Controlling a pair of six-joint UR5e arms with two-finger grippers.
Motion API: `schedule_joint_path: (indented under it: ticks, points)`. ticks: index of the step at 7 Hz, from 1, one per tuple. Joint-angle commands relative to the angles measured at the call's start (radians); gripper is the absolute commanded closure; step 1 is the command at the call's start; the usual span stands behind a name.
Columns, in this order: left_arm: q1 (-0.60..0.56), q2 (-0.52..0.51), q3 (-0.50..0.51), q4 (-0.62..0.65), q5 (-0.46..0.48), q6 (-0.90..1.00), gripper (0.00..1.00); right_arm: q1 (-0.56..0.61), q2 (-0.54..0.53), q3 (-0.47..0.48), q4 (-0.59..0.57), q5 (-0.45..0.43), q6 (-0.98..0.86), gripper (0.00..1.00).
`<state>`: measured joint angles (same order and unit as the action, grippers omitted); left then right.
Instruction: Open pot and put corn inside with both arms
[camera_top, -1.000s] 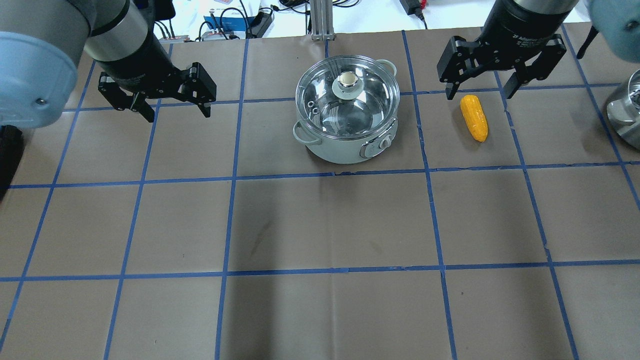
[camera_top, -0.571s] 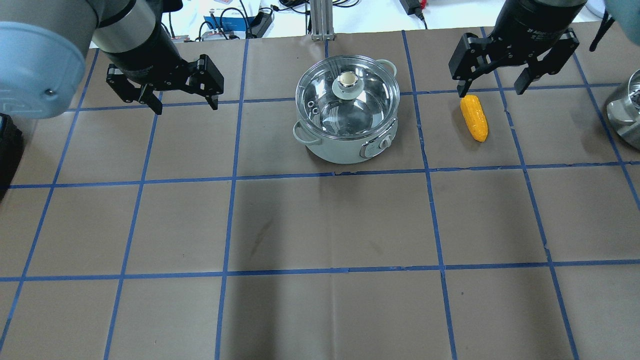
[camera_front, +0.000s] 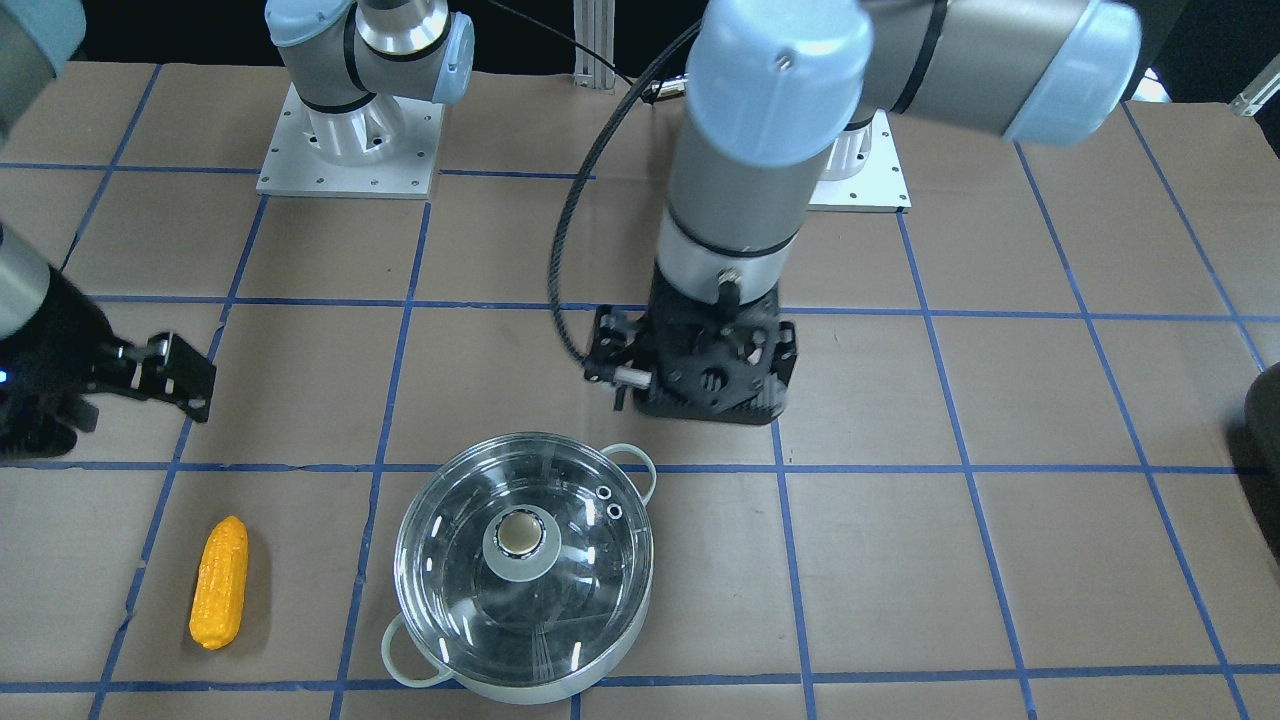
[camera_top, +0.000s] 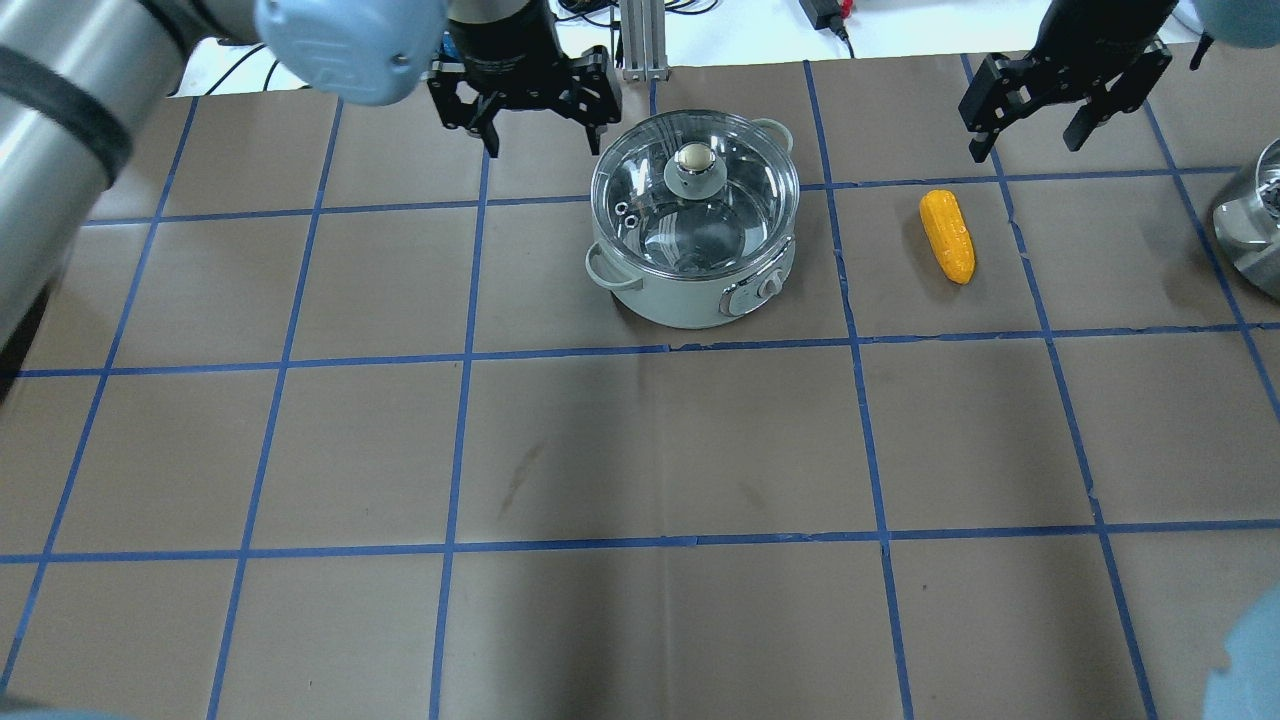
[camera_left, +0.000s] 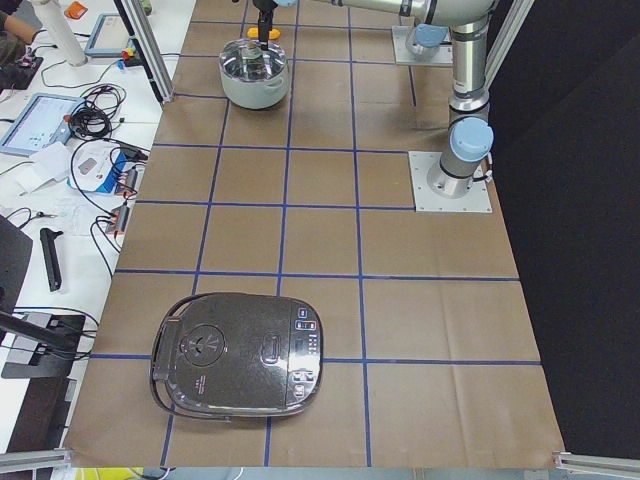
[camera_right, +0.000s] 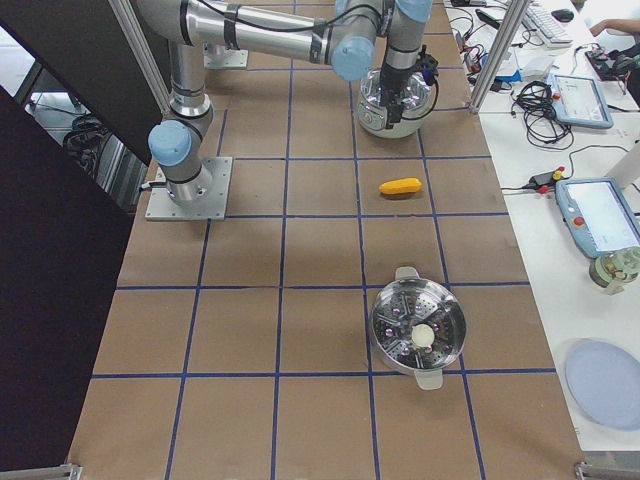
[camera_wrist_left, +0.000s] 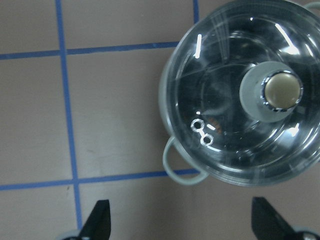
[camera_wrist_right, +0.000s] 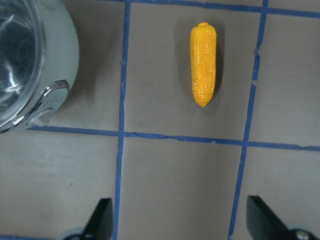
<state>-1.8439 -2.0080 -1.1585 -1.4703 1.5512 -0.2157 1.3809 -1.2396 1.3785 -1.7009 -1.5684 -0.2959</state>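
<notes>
Pot (camera_top: 690, 305) stands in the far middle of the gridded table (camera_top: 640, 450), its one clear glass lid (camera_top: 740, 215) seated on top with the pale knob (camera_top: 694, 157) up. Two loop handles show on it. One corn cob (camera_top: 947, 236) lies flat on the table to the pot's right, apart from it. Two grippers hang above the table, both with fingers spread wide and holding nothing. The left gripper (camera_top: 548, 148) is just beside the pot's far-left rim, and the right gripper (camera_top: 1025, 150) is beyond the corn's far end. One rice cooker (camera_left: 240, 355) sits at the table's left end and one steel steamer pot (camera_right: 418, 328) at its right end.
</notes>
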Motion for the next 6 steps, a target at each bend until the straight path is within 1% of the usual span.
schedule_joint_path:
  ticks: [1,2,3,4,5,6]
  points:
    - [-0.072,-0.168,0.130,0.071,-0.003,-0.104,0.00,-0.016,0.243,0.013,-0.312,0.004,-0.055,0.08]
    - [-0.083,-0.185,0.134,0.097,-0.003,-0.108,0.00,-0.016,0.308,0.045,-0.420,0.004,-0.122,0.10]
    - [-0.083,-0.204,0.135,0.105,-0.002,-0.108,0.00,-0.016,0.327,0.101,-0.506,0.004,-0.123,0.10]
    - [-0.086,-0.230,0.135,0.154,-0.003,-0.111,0.00,-0.016,0.328,0.138,-0.525,0.005,-0.123,0.16]
    - [-0.092,-0.244,0.135,0.160,-0.003,-0.117,0.00,-0.016,0.327,0.133,-0.514,0.014,-0.123,0.51]
    - [-0.109,-0.244,0.135,0.160,-0.003,-0.135,0.00,-0.016,0.322,0.131,-0.504,0.014,-0.123,0.75]
